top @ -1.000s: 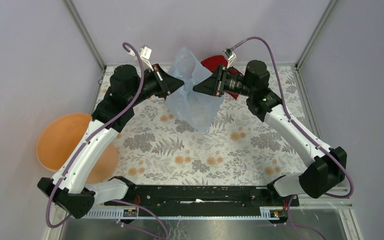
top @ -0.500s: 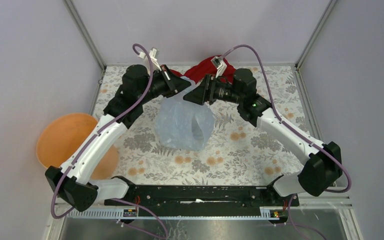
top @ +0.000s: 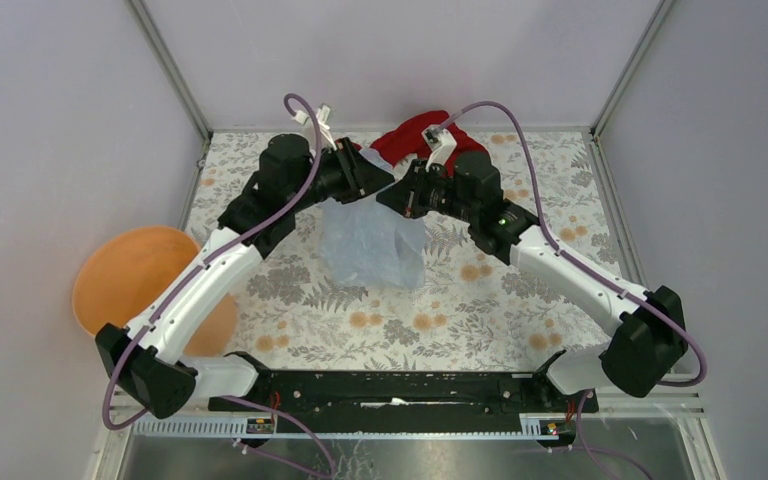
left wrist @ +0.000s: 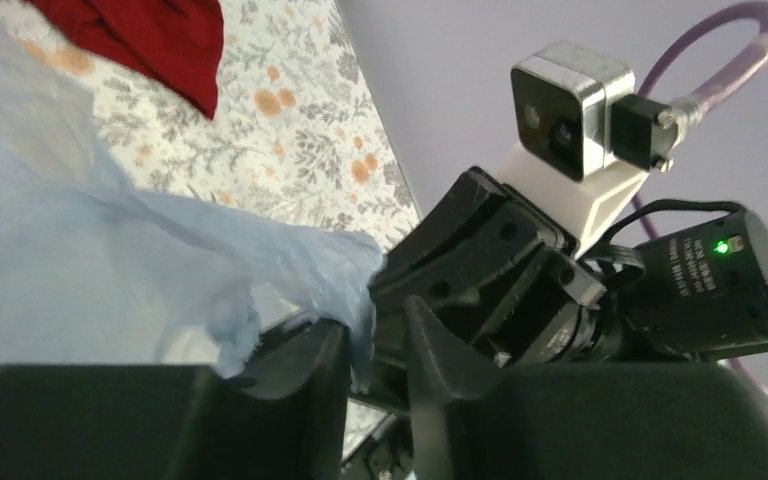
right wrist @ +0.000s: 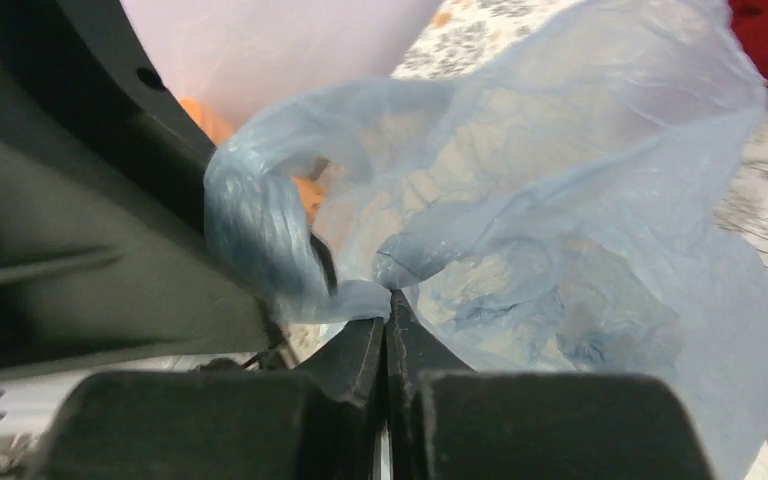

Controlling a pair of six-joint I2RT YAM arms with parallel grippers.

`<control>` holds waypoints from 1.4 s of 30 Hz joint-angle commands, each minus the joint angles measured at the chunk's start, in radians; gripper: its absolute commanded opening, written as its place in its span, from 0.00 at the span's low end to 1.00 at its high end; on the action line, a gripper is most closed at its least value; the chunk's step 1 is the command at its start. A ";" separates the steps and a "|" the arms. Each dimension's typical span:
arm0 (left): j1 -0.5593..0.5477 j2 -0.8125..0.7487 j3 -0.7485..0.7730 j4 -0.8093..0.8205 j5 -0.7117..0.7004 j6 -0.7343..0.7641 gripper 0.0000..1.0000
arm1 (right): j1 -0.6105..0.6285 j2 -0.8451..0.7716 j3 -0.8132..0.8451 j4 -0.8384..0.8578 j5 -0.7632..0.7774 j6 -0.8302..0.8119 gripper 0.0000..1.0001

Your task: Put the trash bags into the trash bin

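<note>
At the far middle of the floral table (top: 480,320), the pale blue trash bag (top: 370,250) droops crumpled from the right gripper. The right gripper (right wrist: 388,325) pinches its upper edge, the left gripper opening beside it, almost touching. The trash bin (top: 120,275) sits well left and nearer, by the left arm, nothing visible inside. A red cloth (top: 410,140) lies just beyond.

A table (top: 480,320) under a grey-and-orange floral cover filled the enclosure. Plain pale lilac walls (top: 410,60) rose behind it and at both sides, joined by slanting metal posts (top: 170,70) at its far corners. Even, soft light fell across it.
</note>
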 commanded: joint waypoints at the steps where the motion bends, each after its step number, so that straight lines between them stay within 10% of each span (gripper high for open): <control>1: -0.002 -0.022 0.109 -0.128 -0.062 0.150 0.55 | 0.006 -0.047 0.039 -0.086 0.237 -0.030 0.00; 4: 0.000 -0.080 0.180 -0.339 -0.239 0.284 0.97 | 0.007 -0.094 0.038 -0.205 0.333 -0.069 0.00; 16: 0.159 -0.103 0.241 -0.969 -1.139 0.278 0.99 | 0.005 -0.324 -0.013 -0.312 0.404 -0.181 0.00; 34: 0.591 -0.233 -0.124 -0.729 -0.975 0.148 0.96 | 0.006 -0.400 -0.043 -0.324 0.309 -0.210 0.00; 42: 0.593 -0.239 -0.174 -0.665 -0.917 0.203 0.44 | 0.005 -0.429 -0.015 -0.349 0.322 -0.226 0.00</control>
